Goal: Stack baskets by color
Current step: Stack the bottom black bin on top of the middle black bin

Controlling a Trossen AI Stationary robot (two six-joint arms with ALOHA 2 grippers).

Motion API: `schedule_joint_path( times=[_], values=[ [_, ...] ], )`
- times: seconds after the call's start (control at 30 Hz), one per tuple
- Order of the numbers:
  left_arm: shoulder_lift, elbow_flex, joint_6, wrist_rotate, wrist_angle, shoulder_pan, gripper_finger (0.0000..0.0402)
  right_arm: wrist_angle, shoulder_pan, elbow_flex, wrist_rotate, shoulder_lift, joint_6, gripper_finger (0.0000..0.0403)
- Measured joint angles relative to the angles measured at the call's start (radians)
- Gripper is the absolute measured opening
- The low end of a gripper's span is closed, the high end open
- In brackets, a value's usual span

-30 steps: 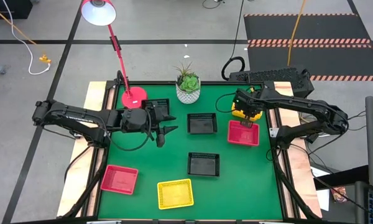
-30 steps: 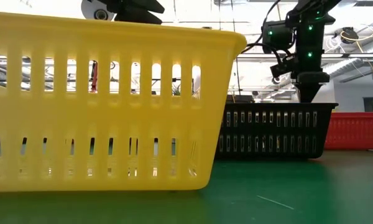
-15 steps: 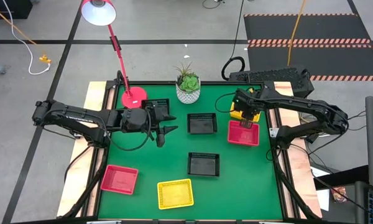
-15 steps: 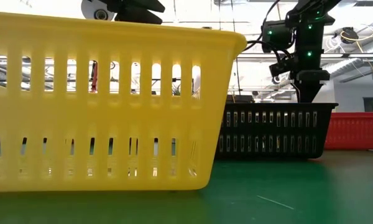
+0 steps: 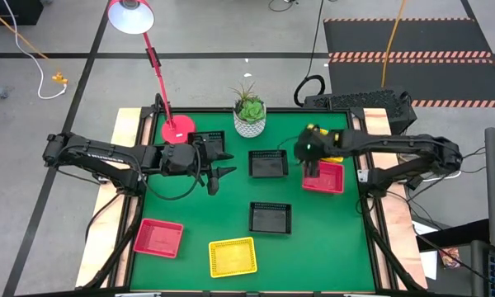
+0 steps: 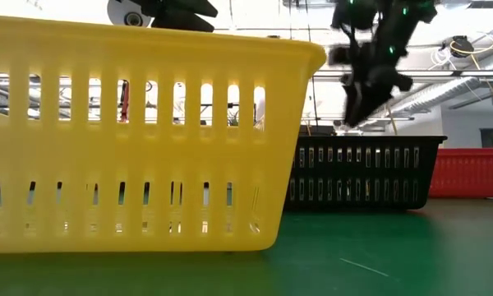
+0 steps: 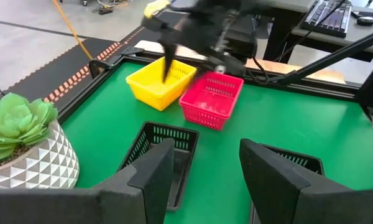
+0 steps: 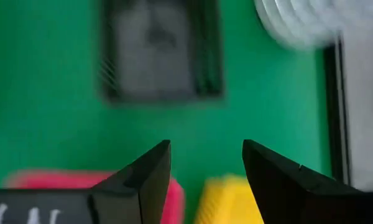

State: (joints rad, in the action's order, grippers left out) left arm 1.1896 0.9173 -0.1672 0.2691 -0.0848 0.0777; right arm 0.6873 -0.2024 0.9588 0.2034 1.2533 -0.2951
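Several baskets rest bottom down on the green table (image 5: pixel 231 198). At the far right a yellow basket (image 5: pixel 337 152) sits beside a red basket (image 5: pixel 326 177). Black baskets lie at the centre (image 5: pixel 268 163), nearer the front (image 5: pixel 270 217) and behind my left arm (image 5: pixel 208 139). Another red basket (image 5: pixel 157 238) and another yellow basket (image 5: pixel 233 256) lie near the front. My right gripper (image 5: pixel 313 169) hangs open, tipped downward, above the red basket's left edge, with nothing between its fingers (image 8: pixel 206 144). My left gripper (image 5: pixel 223 173) waits open at mid-left (image 7: pixel 205 142).
A white patterned pot (image 5: pixel 249 120) with a green plant stands at the far edge. Beside it at the far left is a red lamp base (image 5: pixel 178 128). In the low view the near yellow basket (image 6: pixel 140 136) fills the left half.
My right gripper has swung away from above the far-right yellow basket toward the table's left, rising a little and tipping its fingers more toward level. The yellow basket stays on the table. My left arm has kept still.
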Motion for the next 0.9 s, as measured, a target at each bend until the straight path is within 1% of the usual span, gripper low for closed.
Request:
schedule_joint_path(
  times=[0.1,0.17,0.3,0.4,0.53,0.63,0.77,0.83,0.9],
  values=[
    [0.0,0.0,-0.035,0.052,-0.001,-0.01,0.0186,-0.043,0.109,0.03,0.0,0.055,0.047,0.0193],
    [0.0,0.0,-0.053,0.073,-0.002,-0.018,0.0186,-0.058,0.156,0.061,0.001,0.11,0.085,0.0193],
    [0.0,0.0,-0.064,0.075,-0.01,-0.021,0.0186,-0.04,0.199,0.126,-0.01,0.233,0.135,0.0193],
    [0.0,0.001,-0.074,0.074,-0.047,-0.009,0.0186,0.018,0.221,0.199,-0.075,0.305,0.186,0.0193],
    [0.0,0.001,-0.081,0.089,-0.108,0.0,0.0186,0.097,0.3,0.293,-0.077,0.353,0.243,0.0192],
    [0.0,0.001,-0.097,0.123,-0.14,-0.001,0.0186,0.101,0.381,0.339,-0.078,0.369,0.315,0.0192],
    [0.0,0.001,-0.098,0.127,-0.144,-0.002,0.0186,0.089,0.461,0.344,-0.078,0.405,0.404,0.0192],
    [0.0,0.001,-0.103,0.128,-0.144,-0.001,0.0186,0.098,0.479,0.344,-0.078,0.432,0.439,0.0192],
    [0.0,0.001,-0.121,0.148,-0.144,-0.001,0.0186,0.109,0.481,0.344,-0.051,0.454,0.455,0.0192]
  ],
)
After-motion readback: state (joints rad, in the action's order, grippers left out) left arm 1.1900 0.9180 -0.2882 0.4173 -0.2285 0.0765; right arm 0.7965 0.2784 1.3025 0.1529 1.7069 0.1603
